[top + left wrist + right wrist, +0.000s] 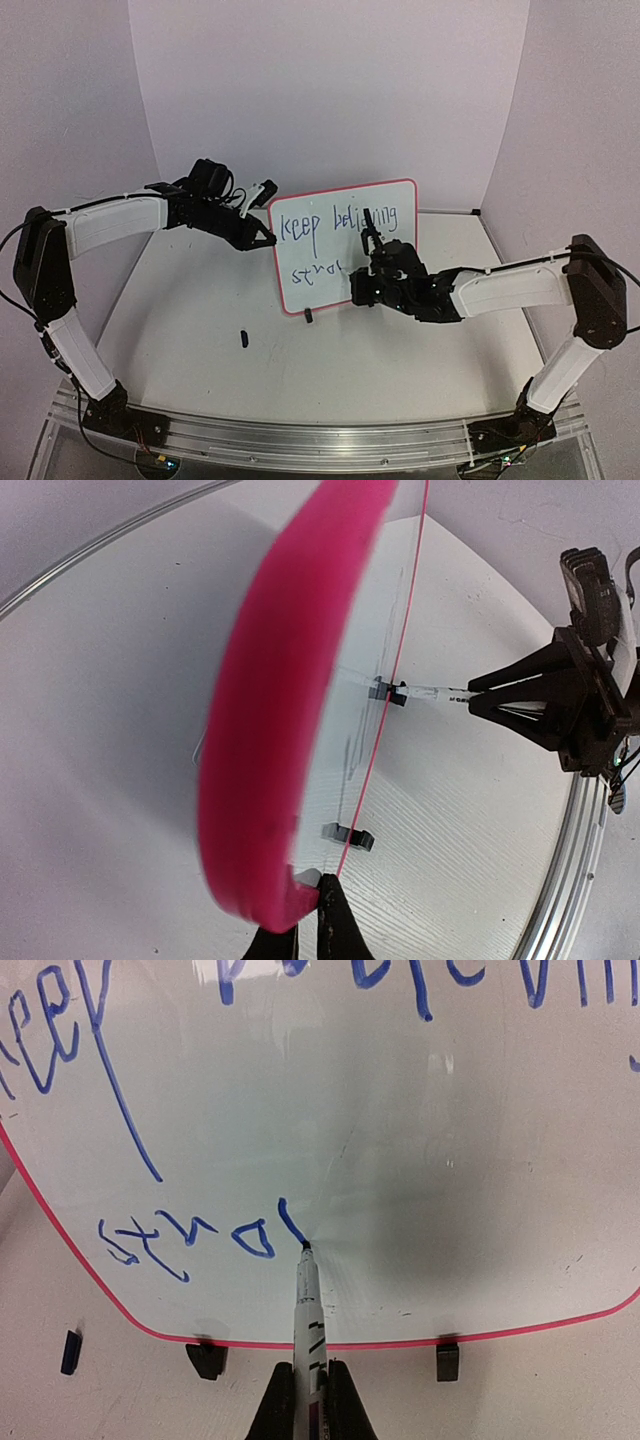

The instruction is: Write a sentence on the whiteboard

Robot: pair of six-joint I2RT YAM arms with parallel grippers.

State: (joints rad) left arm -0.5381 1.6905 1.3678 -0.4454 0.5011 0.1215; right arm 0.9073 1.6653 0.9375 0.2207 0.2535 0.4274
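Surface: a white table (pixel 200 320) is carrying the scene, and a small dark piece (pixel 243 338) is lying on it in front of the board.
Room: pale walls (pixel 330 90) are closing in the back and both sides.
Whiteboard: the whiteboard (pixel 335 255) is standing upright mid-table on two black clip feet (pixel 205 1358), showing a thin red border and rounded corners.
Sentence: the sentence (pixel 185 1240) is showing in blue, "keep believing" above "stro" and one further stroke.
Left gripper: the left gripper (pixel 305 920) is pinching the board's left edge.
Right gripper: the right gripper (pixel 312 1385) is pinching a marker (pixel 305 1300), whose tip is touching the board beside the last stroke.
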